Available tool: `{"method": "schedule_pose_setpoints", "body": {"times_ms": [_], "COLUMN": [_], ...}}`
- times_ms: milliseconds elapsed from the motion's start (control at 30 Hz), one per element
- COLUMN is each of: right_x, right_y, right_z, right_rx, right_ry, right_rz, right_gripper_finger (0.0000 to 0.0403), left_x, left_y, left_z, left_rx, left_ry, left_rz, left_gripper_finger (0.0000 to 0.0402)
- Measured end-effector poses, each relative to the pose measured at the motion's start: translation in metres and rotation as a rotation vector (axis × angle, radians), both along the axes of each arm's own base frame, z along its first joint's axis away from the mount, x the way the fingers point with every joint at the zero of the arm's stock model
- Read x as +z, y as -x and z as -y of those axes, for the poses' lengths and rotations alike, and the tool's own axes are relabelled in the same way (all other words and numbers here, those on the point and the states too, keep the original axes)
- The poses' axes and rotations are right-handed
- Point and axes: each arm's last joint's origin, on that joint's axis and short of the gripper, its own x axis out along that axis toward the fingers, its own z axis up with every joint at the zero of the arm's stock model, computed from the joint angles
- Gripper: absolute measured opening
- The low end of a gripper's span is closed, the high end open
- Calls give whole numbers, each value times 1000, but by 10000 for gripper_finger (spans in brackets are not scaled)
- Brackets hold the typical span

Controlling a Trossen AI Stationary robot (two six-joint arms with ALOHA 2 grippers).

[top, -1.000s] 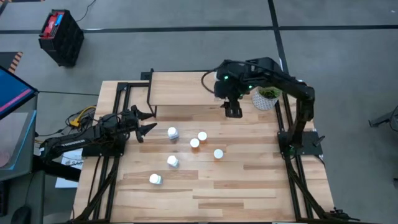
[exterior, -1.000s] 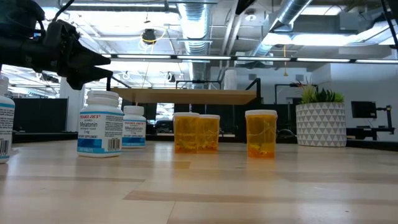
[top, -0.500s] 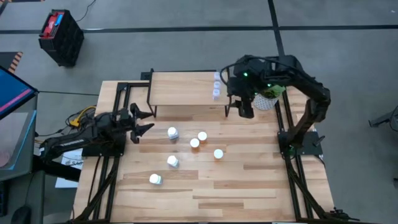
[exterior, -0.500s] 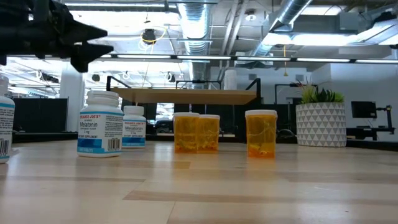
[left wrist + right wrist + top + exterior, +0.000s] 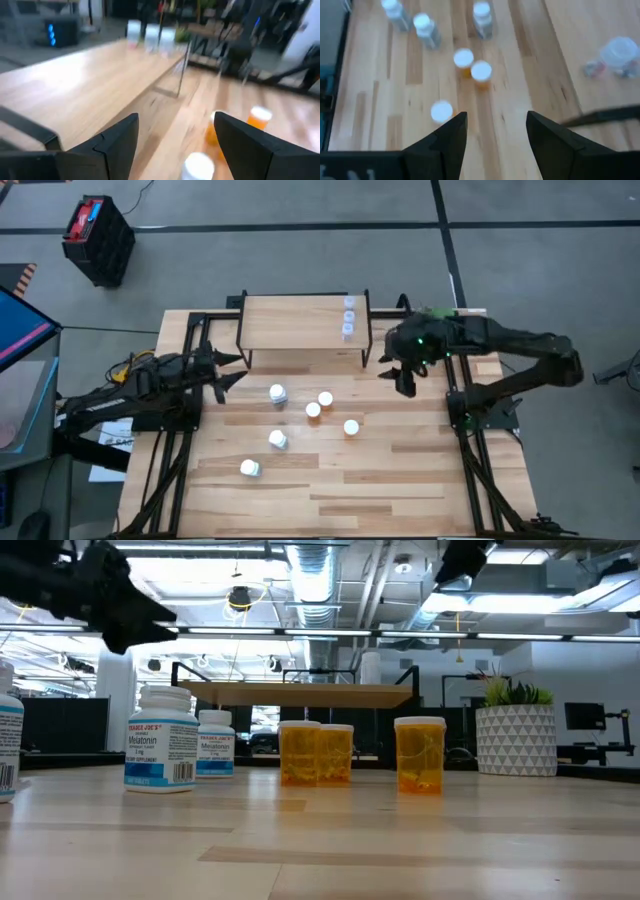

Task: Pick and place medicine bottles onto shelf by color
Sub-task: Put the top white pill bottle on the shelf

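The shelf (image 5: 295, 322) stands at the table's far side on thin black legs. Three clear bottles (image 5: 348, 316) stand in a row at its right end, also in the left wrist view (image 5: 150, 35). Three white bottles (image 5: 277, 393) and three orange bottles (image 5: 325, 399) stand on the table in front of it; the low view shows the white (image 5: 162, 740) and orange bottles (image 5: 420, 755). My left gripper (image 5: 232, 370) is open and empty, left of the shelf's near-left corner (image 5: 175, 135). My right gripper (image 5: 397, 377) is open and empty, right of the shelf, above the table (image 5: 496, 125).
A white plant pot (image 5: 517, 738) stands at the far right, mostly under my right arm in the high view. The nearest strip of the tabletop (image 5: 400, 480) is bare wood. Black frame rails run along both table sides.
My right gripper has drawn back from over the shelf's right end toward the table's right and near edges, uncovering the three clear bottles standing there. My left gripper has shifted a little toward the far edge. No bottle has moved.
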Motion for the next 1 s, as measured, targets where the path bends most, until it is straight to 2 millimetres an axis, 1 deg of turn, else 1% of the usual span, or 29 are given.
{"method": "schedule_pose_setpoints", "body": {"times_ms": [100,233,333,433,600,667,800,1000], "right_x": [-16,-38,-58,-78,-98,-103,-105,-103], "right_y": [-2,-12,-16,-17,-15,-14,-15,-16], "right_z": [-9,-19,-25,-32,-36,-36,-36,-36], "right_rx": [40,85,109,122,75,56,37,36], "right_ry": [8,12,11,2,18,12,-8,-9], "right_rz": [92,193,185,126,107,104,108,130], "right_gripper_finger": [223,223,223,223,223,223,223,223], "left_x": [8,16,16,13,2,-2,-6,-17], "left_y": [-9,-29,-45,-59,-79,-86,-97,-108], "left_z": [-2,-7,-10,-11,-7,-4,2,4], "left_rx": [-23,-93,-149,-175,-227,-239,-259,-187], "left_ry": [-14,-96,-109,-71,-33,-12,24,26], "left_rz": [-98,-238,-353,-430,-534,-558,-590,-648], "left_gripper_finger": [248,248,248,248,248,248,248,248]}}
